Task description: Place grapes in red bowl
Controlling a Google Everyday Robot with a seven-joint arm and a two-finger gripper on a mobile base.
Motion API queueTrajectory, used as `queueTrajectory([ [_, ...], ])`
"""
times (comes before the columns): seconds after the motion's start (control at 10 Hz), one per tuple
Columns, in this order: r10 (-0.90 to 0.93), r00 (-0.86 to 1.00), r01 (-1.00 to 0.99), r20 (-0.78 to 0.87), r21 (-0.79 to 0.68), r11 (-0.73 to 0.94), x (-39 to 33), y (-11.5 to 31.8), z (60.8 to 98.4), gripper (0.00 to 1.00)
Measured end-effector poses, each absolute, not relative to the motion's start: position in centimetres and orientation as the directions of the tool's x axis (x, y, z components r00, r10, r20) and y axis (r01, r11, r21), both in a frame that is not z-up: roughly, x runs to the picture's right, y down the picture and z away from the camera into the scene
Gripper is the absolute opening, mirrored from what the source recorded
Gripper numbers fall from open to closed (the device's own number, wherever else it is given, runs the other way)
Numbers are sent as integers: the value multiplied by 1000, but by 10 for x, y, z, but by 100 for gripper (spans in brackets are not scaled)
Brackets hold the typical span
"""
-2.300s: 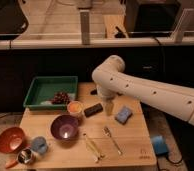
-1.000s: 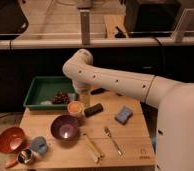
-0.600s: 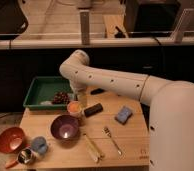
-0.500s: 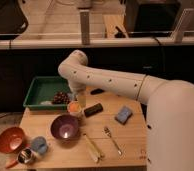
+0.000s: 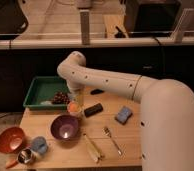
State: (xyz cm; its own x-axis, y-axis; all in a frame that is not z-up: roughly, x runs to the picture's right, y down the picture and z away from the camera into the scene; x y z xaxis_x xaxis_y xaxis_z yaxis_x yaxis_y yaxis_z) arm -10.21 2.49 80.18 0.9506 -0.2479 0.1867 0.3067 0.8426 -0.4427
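Now the reach for the fruit is in hand. Well left of the gripper's fingers, the red bowl waits empty on the desk. The grapes lie in the green tray, just left of the fingers, which stand apart and hold nothing. Next, probably: shift left over the cluster, lower, close.

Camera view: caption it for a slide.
Pincer by the grapes at the tray's right edge; red bowl front left.

Dark purple grapes, orange-red bowl, green tray
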Motion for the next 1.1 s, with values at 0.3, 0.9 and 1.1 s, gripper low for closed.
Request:
queueTrajectory([
  [0.3, -232, 952, 297, 197, -428, 854, -107, 22, 814, 80],
  [0.9, -212, 954, 282, 211, -397, 873, -112, 16, 831, 80],
  [1.1, -228, 953, 289, 199, -373, 882, -112, 8, 834, 80],
])
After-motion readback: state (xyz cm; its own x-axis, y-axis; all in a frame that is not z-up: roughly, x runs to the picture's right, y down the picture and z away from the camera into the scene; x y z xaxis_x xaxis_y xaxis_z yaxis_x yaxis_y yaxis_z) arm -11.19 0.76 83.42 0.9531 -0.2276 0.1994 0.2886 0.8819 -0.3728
